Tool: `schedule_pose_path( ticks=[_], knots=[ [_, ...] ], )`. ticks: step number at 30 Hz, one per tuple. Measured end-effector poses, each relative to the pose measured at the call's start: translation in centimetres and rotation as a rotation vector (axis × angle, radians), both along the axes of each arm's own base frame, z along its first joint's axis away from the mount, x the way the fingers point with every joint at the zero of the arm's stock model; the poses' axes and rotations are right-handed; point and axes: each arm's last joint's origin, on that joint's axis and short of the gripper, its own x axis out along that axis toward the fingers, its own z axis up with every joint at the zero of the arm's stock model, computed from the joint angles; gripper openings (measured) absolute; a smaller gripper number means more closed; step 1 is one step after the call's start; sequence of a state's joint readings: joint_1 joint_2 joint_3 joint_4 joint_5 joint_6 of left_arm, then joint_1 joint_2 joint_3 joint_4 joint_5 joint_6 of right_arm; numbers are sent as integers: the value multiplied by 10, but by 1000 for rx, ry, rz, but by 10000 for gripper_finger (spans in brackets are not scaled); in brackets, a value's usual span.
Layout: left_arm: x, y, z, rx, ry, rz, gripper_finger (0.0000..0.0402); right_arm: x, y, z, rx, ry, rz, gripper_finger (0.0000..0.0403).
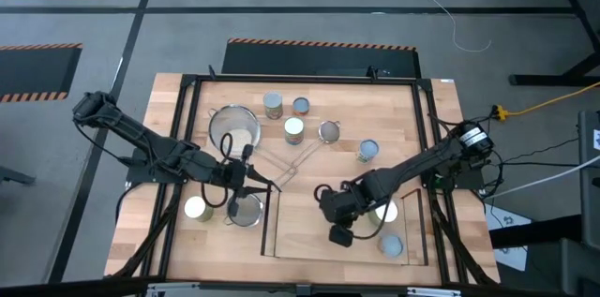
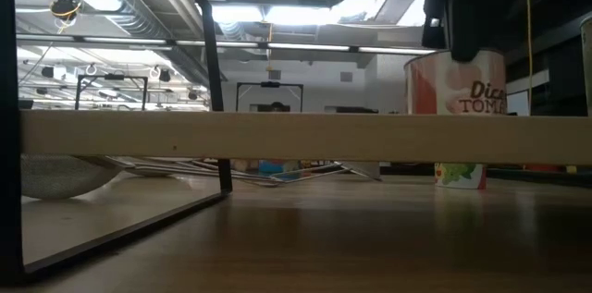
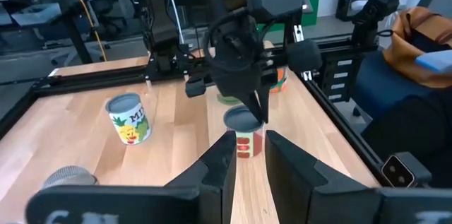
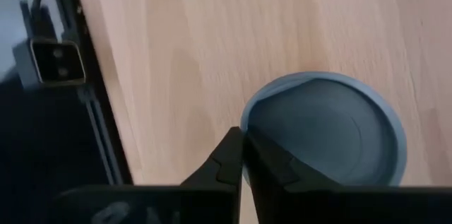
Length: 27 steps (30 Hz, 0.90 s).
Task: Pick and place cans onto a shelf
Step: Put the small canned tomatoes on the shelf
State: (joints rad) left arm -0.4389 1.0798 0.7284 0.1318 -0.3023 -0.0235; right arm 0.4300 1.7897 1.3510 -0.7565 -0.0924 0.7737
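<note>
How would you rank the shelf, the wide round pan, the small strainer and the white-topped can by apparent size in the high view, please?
1. shelf
2. wide round pan
3. small strainer and white-topped can: they look alike, so I leave them unranked.

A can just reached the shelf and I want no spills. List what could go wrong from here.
1. The right pincer, shut, has its tips at the rim of the tomato can standing on the shelf. Any sideways pull before lifting clear could tip the can.
2. The right arm stretches over a white-topped can also on the shelf. A low retreat might knock it.
</note>
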Motion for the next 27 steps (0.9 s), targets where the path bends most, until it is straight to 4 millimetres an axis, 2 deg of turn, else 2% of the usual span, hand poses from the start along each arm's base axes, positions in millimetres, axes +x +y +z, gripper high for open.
schedule_pose_path(
  ticks=[8, 18, 27],
  knots=[
    [0, 0, 0, 0, 1, 0, 69, 1, 0, 0, 15, -1, -32, 29],
    [0, 0, 0, 0, 1, 0, 69, 2, 0, 0, 25, -4, -33, 93],
    [0, 0, 0, 1, 1, 0, 69, 1, -1, 4, 32, -4, 2, 99]
  ],
)
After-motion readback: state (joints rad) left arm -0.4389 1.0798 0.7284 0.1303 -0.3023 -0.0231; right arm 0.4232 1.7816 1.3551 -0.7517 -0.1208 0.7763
